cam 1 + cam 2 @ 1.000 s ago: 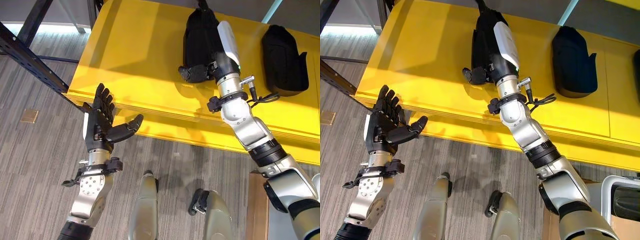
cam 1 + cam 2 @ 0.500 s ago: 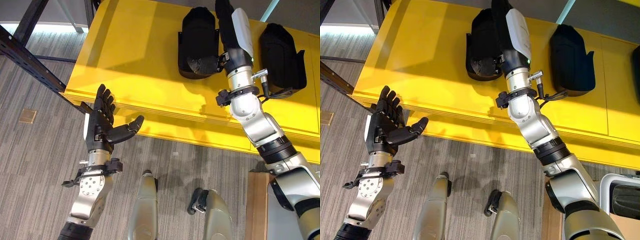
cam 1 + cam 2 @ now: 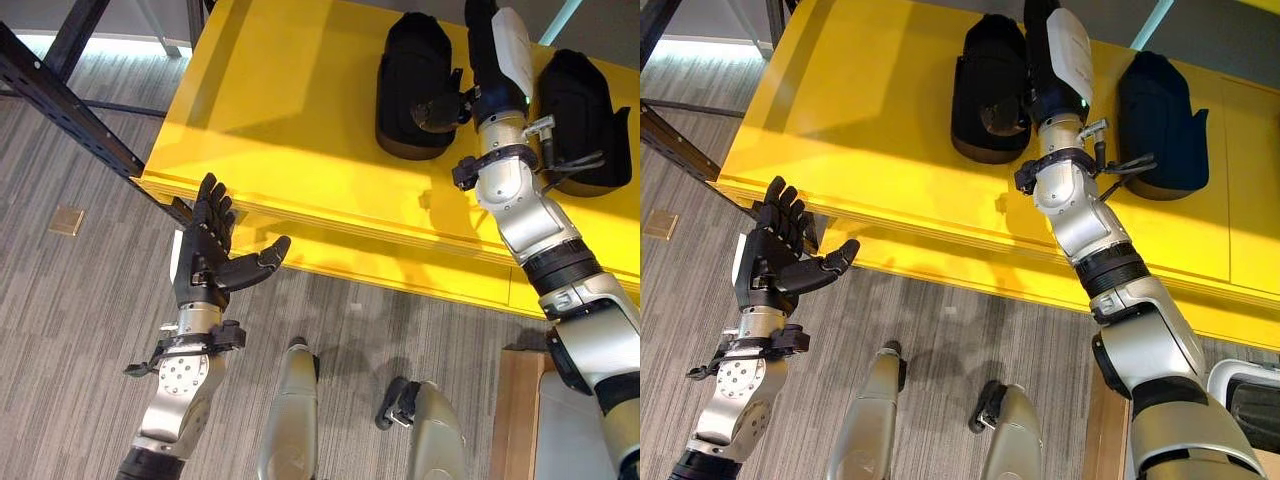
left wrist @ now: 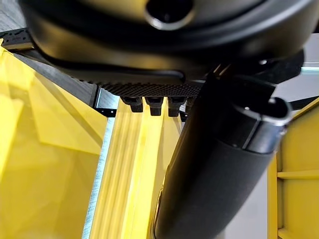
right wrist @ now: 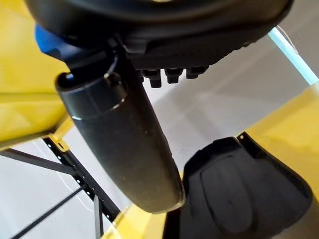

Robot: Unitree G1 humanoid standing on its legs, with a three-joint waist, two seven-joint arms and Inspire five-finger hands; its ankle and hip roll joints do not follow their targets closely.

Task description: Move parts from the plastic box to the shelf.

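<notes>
Two black parts lie on the yellow shelf, well back from its front edge: one part just to the left of the robot's right hand, the other part just to its right. The hand reaches between them, fingers stretched out and released, holding nothing; its thumb seems to rest against the left part, though I can't be sure it touches. The left hand hovers in front of the shelf's near edge, palm facing inward, fingers straight and spread, empty. Grey striped floor lies below it.
</notes>
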